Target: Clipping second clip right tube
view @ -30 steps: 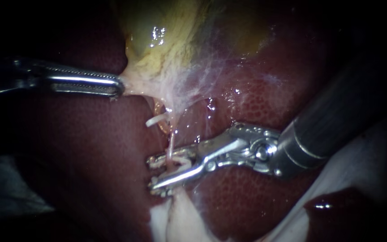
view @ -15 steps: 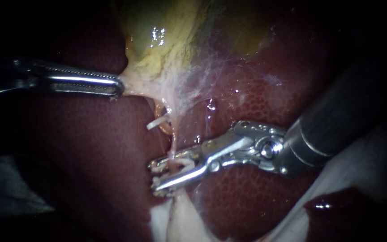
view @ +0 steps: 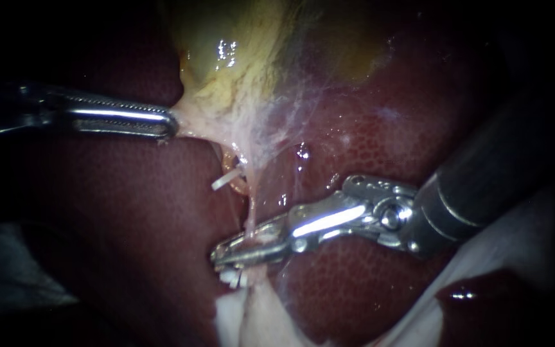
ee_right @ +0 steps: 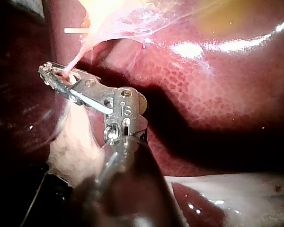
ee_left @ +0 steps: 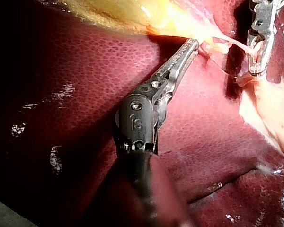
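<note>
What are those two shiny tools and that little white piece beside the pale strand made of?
Left instrument and right instrument: likely polished metal, silvery with bright glints; the right one's shaft looks dark and matte, perhaps coated. White clip beside the tube: smooth, opaque, probably plastic, though too small to be sure.

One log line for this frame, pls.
step: clipping | left tool: shut on gallbladder edge | right tool: shut on tube | white clip: on tissue above right tool
</note>
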Controlling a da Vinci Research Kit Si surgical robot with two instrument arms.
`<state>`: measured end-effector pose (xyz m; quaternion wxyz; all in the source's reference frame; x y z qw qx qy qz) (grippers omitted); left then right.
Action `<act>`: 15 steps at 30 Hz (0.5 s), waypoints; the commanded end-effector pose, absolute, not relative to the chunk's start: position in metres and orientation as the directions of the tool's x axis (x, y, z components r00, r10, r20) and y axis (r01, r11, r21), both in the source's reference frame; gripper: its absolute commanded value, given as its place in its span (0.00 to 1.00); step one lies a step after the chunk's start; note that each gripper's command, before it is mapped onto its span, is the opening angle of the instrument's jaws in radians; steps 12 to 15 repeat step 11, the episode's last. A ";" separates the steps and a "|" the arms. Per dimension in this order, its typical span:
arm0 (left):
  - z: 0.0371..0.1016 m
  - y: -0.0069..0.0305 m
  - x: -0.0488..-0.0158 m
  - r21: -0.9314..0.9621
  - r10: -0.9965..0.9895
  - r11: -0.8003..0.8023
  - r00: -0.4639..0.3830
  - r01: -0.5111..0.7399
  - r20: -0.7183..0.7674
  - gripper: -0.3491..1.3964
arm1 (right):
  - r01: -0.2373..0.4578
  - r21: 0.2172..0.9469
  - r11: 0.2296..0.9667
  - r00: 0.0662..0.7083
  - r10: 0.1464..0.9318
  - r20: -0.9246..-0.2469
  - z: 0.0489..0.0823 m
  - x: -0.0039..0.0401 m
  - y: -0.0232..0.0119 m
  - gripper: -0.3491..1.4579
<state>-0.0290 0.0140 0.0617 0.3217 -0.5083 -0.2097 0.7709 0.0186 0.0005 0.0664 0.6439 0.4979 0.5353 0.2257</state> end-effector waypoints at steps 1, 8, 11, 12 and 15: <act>0.0617 0.0140 -0.0290 -0.650 0.709 -0.705 -0.276 -0.283 -0.649 0.00 | 0.232 0.886 0.402 0.325 0.826 -0.460 0.0664 0.0185 0.0004 0.00; 0.0617 0.0140 -0.0290 -0.650 0.709 -0.705 -0.276 -0.283 -0.649 0.00 | 0.219 0.887 0.407 0.340 0.820 -0.461 0.0663 0.0184 0.0004 0.00; 0.0618 0.0141 -0.0291 -0.650 0.709 -0.705 -0.276 -0.283 -0.649 0.00 | 0.219 0.887 0.408 0.339 0.820 -0.461 0.0664 0.0185 0.0004 0.00; 0.0618 0.0141 -0.0291 -0.650 0.709 -0.705 -0.276 -0.283 -0.649 0.00 | 0.219 0.887 0.408 0.339 0.820 -0.461 0.0664 0.0185 0.0004 0.00; 0.0618 0.0141 -0.0291 -0.650 0.709 -0.705 -0.276 -0.283 -0.649 0.00 | 0.219 0.887 0.408 0.339 0.820 -0.461 0.0664 0.0185 0.0004 0.00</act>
